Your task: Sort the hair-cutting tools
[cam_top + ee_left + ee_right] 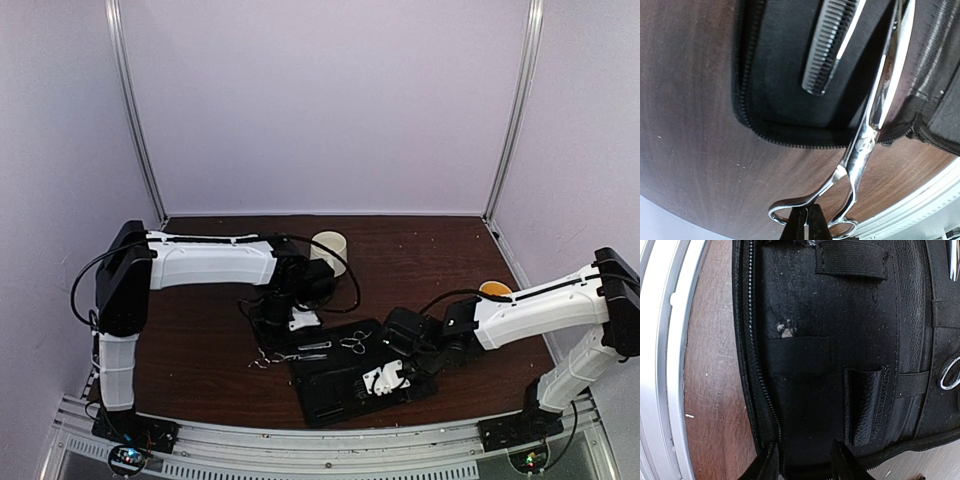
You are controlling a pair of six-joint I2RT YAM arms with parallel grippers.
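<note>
Left tool (807, 212): fingers drawn together with only a thin slit between them. The tips are at the rim of a finger ring of the first scissors (875, 120) and appear pinched on it.
First scissors: slim and silver, lying flat. The blades reach over the corner of the case (330, 395), crossing its zip. The rings are off the case, over the bare tabletop (200, 360).
Hair clip (832, 50): black, toothed, with a bright strip along one side. It lies on the case lining just beside the first scissors' blades, apart from them.
Second scissors (355, 342): on the open case near its far edge, between the two arms. In the right wrist view only one ring and a blade tip show, at the right border.
Right tool (805, 465): fingers spread wide and holding nothing. It hangs over the near edge of the case, one finger above the zip and the other above the lining.
Case: black, opened flat at the near middle of the tabletop, with elastic loops and a small pocket showing inside.
Cream mug (327, 247): upright at the far side of the tabletop, behind the left arm.
Yellow-lined mug (495, 290): only its rim shows, behind the right forearm.
Rail (665, 360): silver, along the near edge of the tabletop, beside the case.
</note>
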